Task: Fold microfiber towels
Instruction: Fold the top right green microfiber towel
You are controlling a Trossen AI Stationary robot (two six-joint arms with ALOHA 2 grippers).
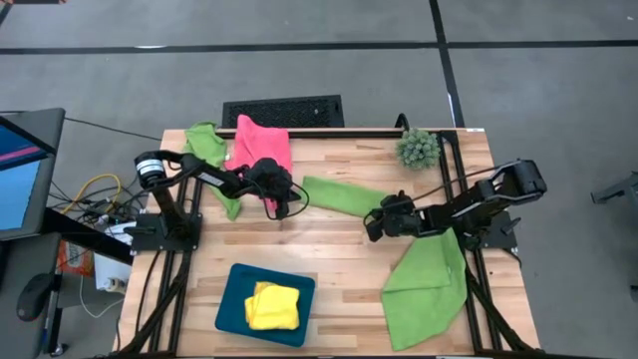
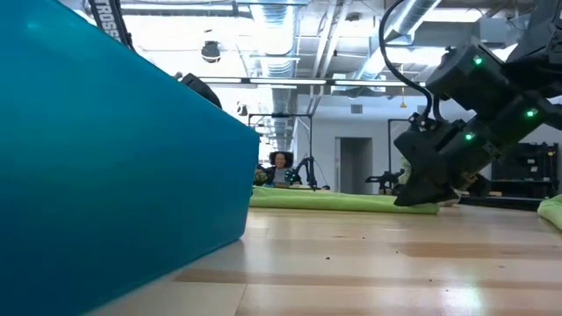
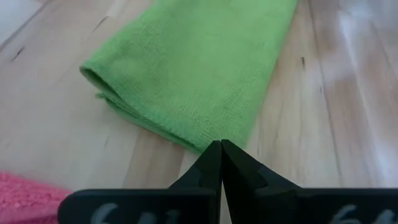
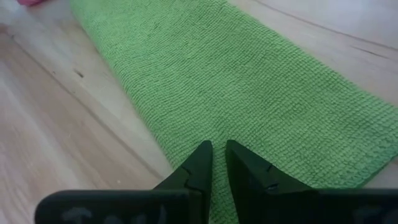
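Lime-green microfiber lay folded into a long strip (image 1: 342,194) at the center of the butcher-block table (image 1: 329,249), with a gripper at each end. The left gripper (image 1: 282,204), fingers pressed together and holding nothing, hovered just off the strip's 9 o'clock end, its arm reaching across from the table's left edge. The right gripper (image 1: 375,221), jaws narrowly parted, sat low at the strip's 3 o'clock end; whether it pinched the cloth could not be told. A pink towel (image 1: 261,145) lay at 11 o'clock, another green towel (image 1: 427,289) lay at 5 o'clock, and a yellow towel (image 1: 272,305) lay in the teal tray (image 1: 231,299) at 7 o'clock. Bare wood stretched between strip and tray.
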